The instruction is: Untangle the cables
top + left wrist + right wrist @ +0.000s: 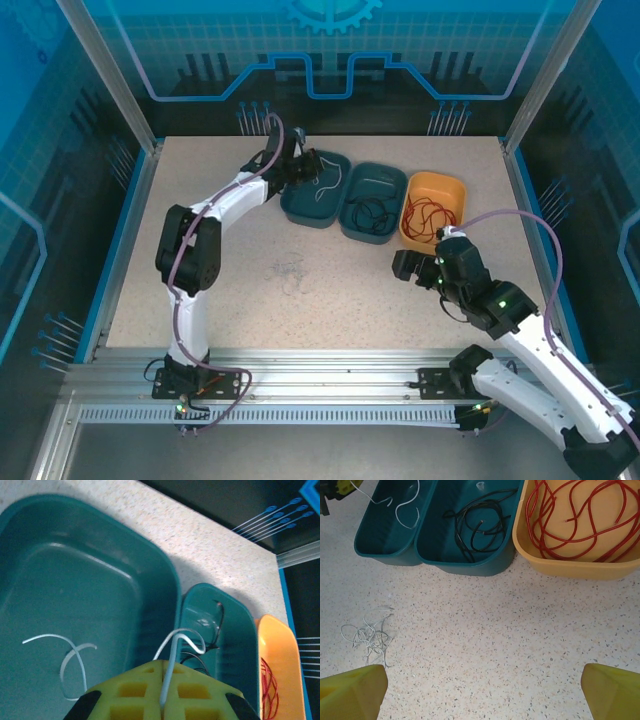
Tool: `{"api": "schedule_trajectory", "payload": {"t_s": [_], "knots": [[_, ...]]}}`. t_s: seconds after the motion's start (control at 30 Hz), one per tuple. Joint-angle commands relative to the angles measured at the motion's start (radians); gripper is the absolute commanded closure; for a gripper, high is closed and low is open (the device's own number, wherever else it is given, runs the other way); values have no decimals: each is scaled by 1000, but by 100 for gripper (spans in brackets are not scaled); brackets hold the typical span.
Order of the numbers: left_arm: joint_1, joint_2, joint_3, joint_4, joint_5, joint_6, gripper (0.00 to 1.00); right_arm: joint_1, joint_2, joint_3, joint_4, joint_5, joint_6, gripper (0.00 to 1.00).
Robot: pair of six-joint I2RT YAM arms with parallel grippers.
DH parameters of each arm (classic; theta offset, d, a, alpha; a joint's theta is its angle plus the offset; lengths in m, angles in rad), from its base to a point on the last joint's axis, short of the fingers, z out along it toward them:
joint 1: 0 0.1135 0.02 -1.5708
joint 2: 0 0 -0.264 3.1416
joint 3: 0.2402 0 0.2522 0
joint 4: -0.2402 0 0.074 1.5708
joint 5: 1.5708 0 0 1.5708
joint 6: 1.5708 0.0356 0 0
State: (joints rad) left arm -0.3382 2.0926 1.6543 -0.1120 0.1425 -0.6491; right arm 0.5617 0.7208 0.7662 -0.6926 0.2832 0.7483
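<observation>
My left gripper (167,663) is shut on the white cable (169,670), which loops up from between the yellow fingers. The rest of that cable (70,655) lies in the left teal tray (100,580). From above, the left gripper (300,166) hangs over that tray's (300,214) far left corner. The black cable (477,522) is coiled in the middle teal tray (470,565). The red cable (580,515) fills the orange tray (570,570). My right gripper (482,692) is open over bare table, its fingers (355,690) wide apart and holding nothing.
A small tangle of thin grey threads (370,636) lies on the speckled table (350,290), left of the right gripper (415,268). The three trays stand side by side along the back. Aluminium posts and blue walls ring the table.
</observation>
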Motion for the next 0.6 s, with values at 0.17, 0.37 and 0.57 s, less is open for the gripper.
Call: {"api": "schedule_trajectory", "payload": {"t_s": [0.17,0.37,0.57], "knots": [[25,76,10,-43,-49,-125,86,-13,24,34,-16,-22,0,0],[27,105,28,-60,-36,-130,73,-14,45,47,-13,-35,-6,0],[25,29,-15,-26,-8,-117,52,-14,46,47,-13,-39,-9,0]]}}
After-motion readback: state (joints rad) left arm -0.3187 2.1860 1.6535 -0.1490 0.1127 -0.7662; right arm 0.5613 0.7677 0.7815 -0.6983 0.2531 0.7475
